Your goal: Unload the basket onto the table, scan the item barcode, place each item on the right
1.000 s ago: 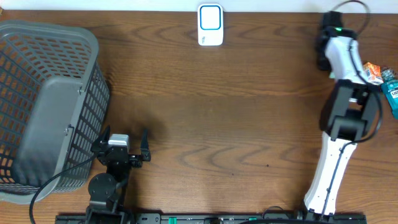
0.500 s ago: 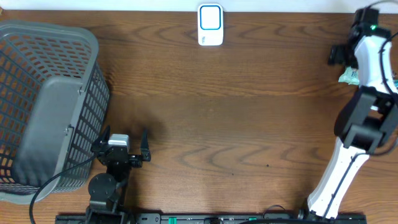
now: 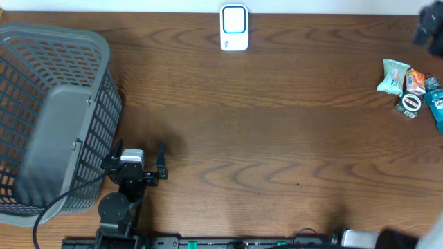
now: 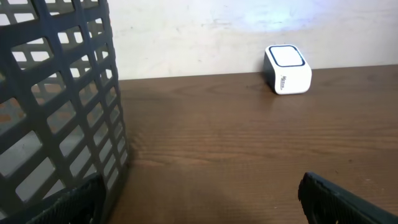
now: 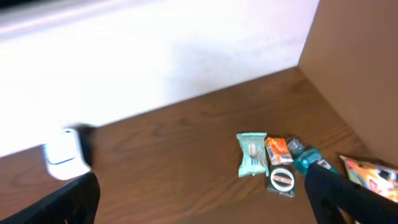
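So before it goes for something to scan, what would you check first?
1. Open, empty right end effector: ok.
2. Targets in its camera's view, mint packet, orange packet, round tin, blue bottle: ok.
3. Which face carries each barcode: cannot tell.
4. Upright scanner, nothing in front of it: ok.
5. Open left end effector beside the basket, away from the items: ok.
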You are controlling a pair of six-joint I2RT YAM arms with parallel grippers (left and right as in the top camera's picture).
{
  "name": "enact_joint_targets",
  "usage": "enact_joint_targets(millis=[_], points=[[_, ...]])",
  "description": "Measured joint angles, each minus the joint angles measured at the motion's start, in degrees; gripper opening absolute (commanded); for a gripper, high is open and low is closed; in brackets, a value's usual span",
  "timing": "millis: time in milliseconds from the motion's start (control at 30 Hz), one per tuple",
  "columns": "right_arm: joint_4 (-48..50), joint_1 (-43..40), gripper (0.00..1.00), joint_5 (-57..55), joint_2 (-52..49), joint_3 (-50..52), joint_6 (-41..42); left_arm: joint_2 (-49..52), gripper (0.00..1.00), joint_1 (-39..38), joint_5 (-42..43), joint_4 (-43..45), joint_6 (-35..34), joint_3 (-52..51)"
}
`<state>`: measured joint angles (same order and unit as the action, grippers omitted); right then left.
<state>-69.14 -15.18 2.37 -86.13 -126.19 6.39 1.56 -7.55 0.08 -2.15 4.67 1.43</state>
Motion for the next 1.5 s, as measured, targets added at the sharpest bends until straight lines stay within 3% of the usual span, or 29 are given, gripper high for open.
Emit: enact_joint_targets(millis=[567, 767, 967, 1200, 1500], points=[[-14.6, 0.0, 0.99, 0.7, 35.7, -0.1, 0.3, 0.0, 0.98, 0.0, 0.0, 0.0, 0.0, 0.0], [-21.6, 0.0, 0.99, 1.0, 44.3, -0.1, 0.0, 0.0, 0.98, 0.0, 0.0, 0.0, 0.0, 0.0], [-20.9, 3.2, 0.99, 1.5, 50.3, 3.3, -0.1, 0.0, 0.98, 0.0, 0.0, 0.0, 0.0, 0.0], [-11.5, 11.6, 0.99, 1.7, 60.2, 17.3, -0.1, 0.0, 0.98, 0.0, 0.0, 0.0, 0.0, 0.0], [12.2, 13.5, 0.99, 1.8, 75.0, 53.0, 1.3, 0.0, 0.98, 0.0, 0.0, 0.0, 0.0, 0.0]])
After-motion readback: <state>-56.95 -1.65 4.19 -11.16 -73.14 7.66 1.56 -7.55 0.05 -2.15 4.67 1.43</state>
